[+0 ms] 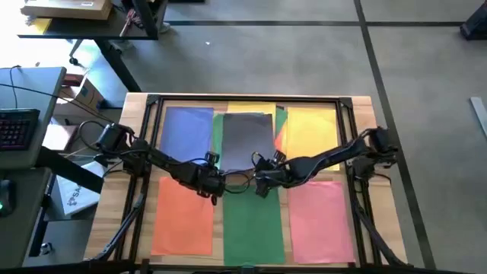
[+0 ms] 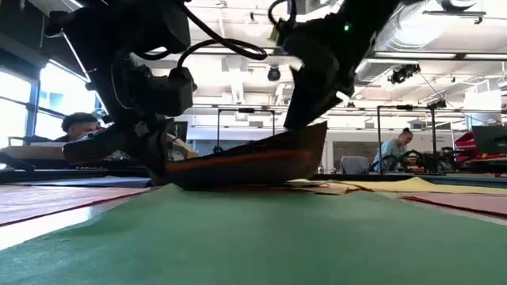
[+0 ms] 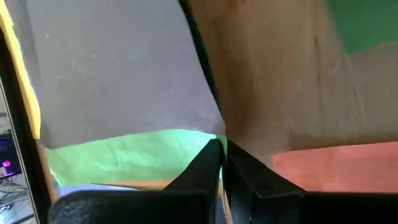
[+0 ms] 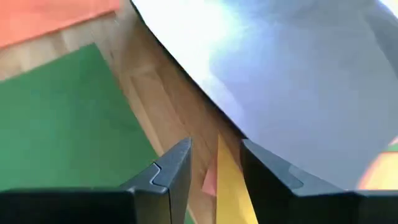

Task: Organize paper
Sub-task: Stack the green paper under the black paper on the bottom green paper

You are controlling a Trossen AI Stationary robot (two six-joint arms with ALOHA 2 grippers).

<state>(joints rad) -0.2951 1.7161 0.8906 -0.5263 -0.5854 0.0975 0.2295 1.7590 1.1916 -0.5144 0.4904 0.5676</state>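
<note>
Both arms are over mid-desk, meeting at the near edge of the dark grey sheet, which lies in the back row between the blue pile and the yellow pile, on top of green paper. Front row: orange pile, green pile, pink pile.

Left tool: fingers pinched together right at the grey sheet's corner. I can't confirm paper is actually between them, so I read it as closed, hold uncertain. Right tool: fingers apart, holding nothing, grey sheet edge just ahead, a yellow sliver and an orange one showing in the gap.

In the low view the grey sheet is lifted off the desk and bowed, with an orange edge riding under it.

Risks as I see them:
- Right tool closes now and takes the yellow or orange sliver along with the grey, so colours get mixed.
- Left pinch is at the very corner. If it's marginal, the sheet slips out or the corner tears when pulled.
- Arms pulling at different rates would crease or rip the bowed sheet.
- Dragging low would scuff the green sheet under it and skew that layer.
- Tools are near each other, so there's collision risk on any inward move.
</note>
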